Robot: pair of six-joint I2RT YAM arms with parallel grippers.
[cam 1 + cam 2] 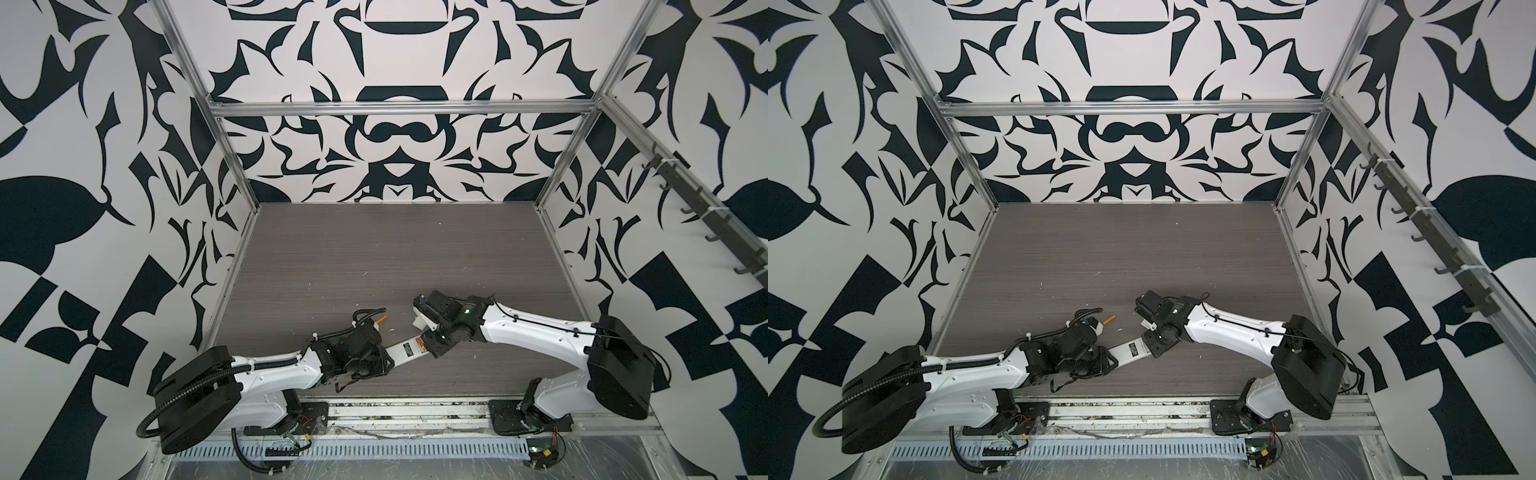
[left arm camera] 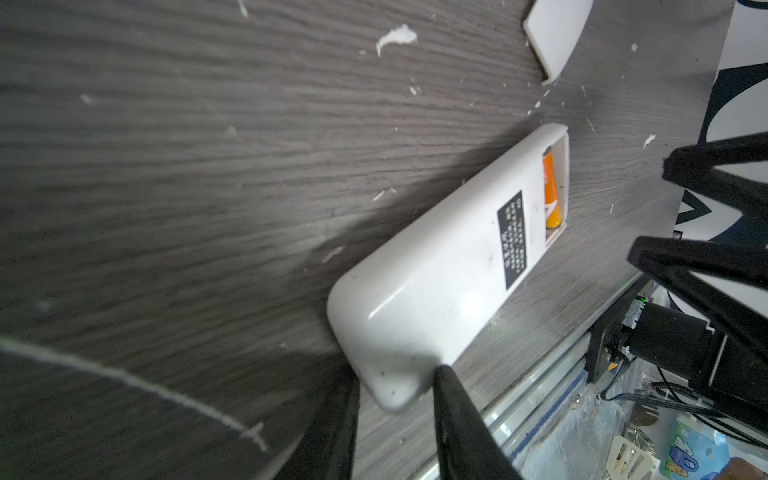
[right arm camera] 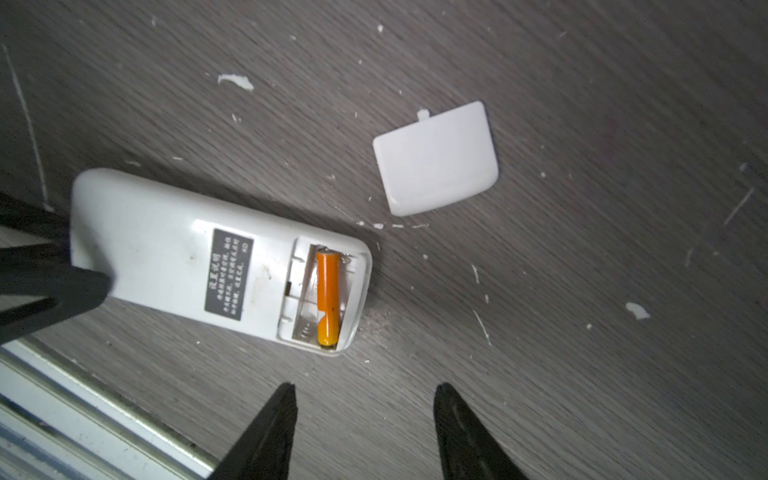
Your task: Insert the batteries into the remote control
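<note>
The remote control [image 3: 174,253] lay face down on the grey wood-grain table [image 1: 374,249], near the front edge between the two arms, dark label [image 3: 228,274] up. Its battery compartment stood uncovered at the right-hand end. One orange battery [image 3: 328,301] sat in the slot nearest that end; the neighbouring slot showed bare metal contacts. The white battery cover [image 3: 436,158] lay flat on the table just beyond the remote's open end, apart from it. The second battery [image 1: 381,320] lay loose on the table, farther back and left of the remote, just beside the left arm's wrist.

The left gripper [image 2: 395,399] pinched the remote's closed left end, one finger [image 2: 457,415] on each side of the casing. The right gripper [image 3: 365,415] hovered above the table beside the open compartment, fingers spread and holding nothing. White flecks scattered over the tabletop.
</note>
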